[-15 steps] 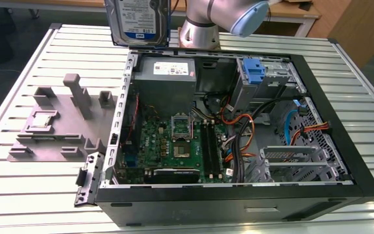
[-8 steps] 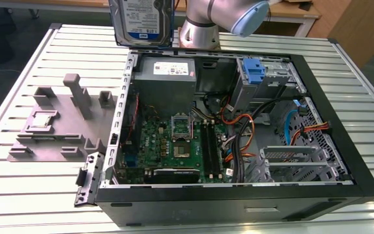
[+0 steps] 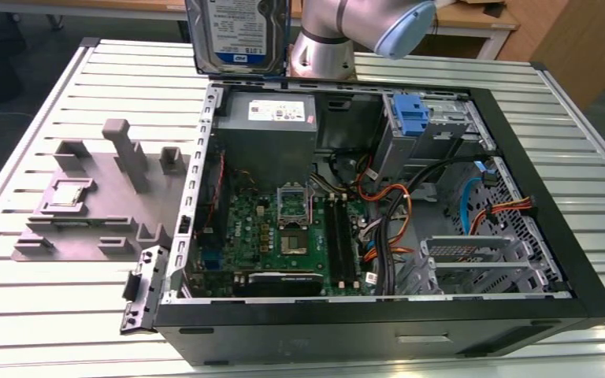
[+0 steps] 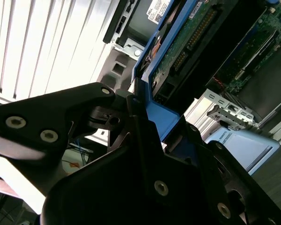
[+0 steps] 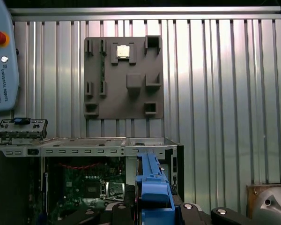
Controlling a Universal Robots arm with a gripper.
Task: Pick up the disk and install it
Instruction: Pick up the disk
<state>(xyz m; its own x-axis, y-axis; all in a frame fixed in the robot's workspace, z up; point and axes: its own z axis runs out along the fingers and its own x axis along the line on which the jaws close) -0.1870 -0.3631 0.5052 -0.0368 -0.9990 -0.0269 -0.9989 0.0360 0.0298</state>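
The disk point(image 3: 237, 33) hangs upright in the air above the far edge of the open computer case point(image 3: 586, 276), its white-and-blue label facing the exterior camera. In the second wrist view my gripper point(image 4: 141, 115) is shut on the disk's blue carrier point(image 4: 158, 117), and the drive's green circuit board point(image 4: 180, 47) shows beyond the black fingers point(image 4: 61, 117). In the first wrist view the carrier's edge point(image 5: 152, 185) stands between the fingertips point(image 5: 124, 208) over the case. The silver arm point(image 3: 350, 31) rises just to the exterior view's right of the disk.
Inside the case lie the motherboard point(image 3: 287, 236), a grey power supply box point(image 3: 265, 118), cable bundles point(image 3: 408, 205) and a drive bay with a blue bracket point(image 3: 413, 118). A grey fixture plate point(image 3: 103, 201) lies on the slatted table point(image 3: 50, 307) at the exterior view's left.
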